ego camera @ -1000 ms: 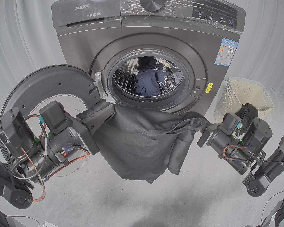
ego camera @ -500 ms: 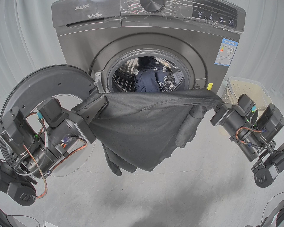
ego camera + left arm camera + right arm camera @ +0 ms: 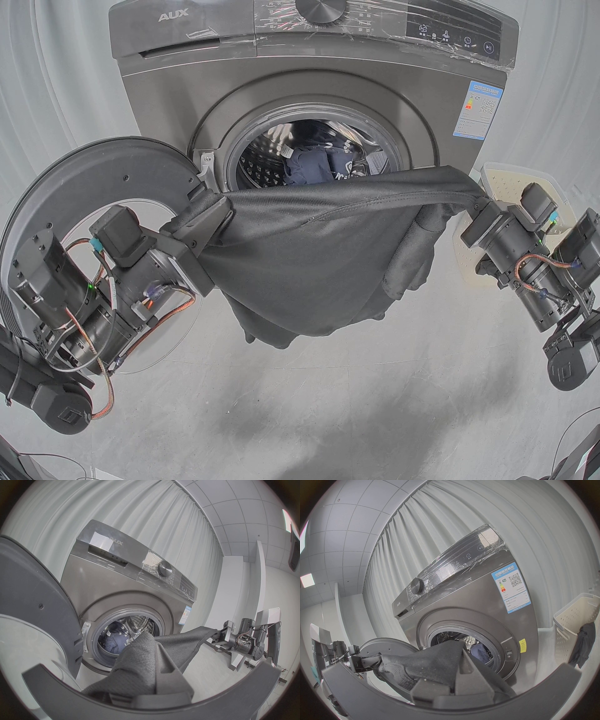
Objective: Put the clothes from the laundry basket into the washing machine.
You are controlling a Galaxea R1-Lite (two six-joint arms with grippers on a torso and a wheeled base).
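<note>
A dark grey garment (image 3: 312,256) hangs stretched between both grippers in front of the washing machine (image 3: 300,81). My left gripper (image 3: 209,215) is shut on its left end, just below the door hinge. My right gripper (image 3: 478,209) is shut on its right end, beside the cream laundry basket (image 3: 509,184). The cloth's top edge runs taut across the lower part of the round opening (image 3: 312,156), and the rest sags below it. Dark blue clothes (image 3: 315,165) lie inside the drum. In the right wrist view, another dark garment (image 3: 584,642) drapes over the basket's rim (image 3: 575,614).
The machine's round door (image 3: 100,181) stands swung open at the left, close behind my left arm. Bare grey floor (image 3: 350,400) lies in front of the machine. Pale curtains hang behind it.
My left gripper has stayed at about the same height with the garment. The right one went up and to the right towards the basket, pulling the cloth from a slack sag to a taut line across the opening.
</note>
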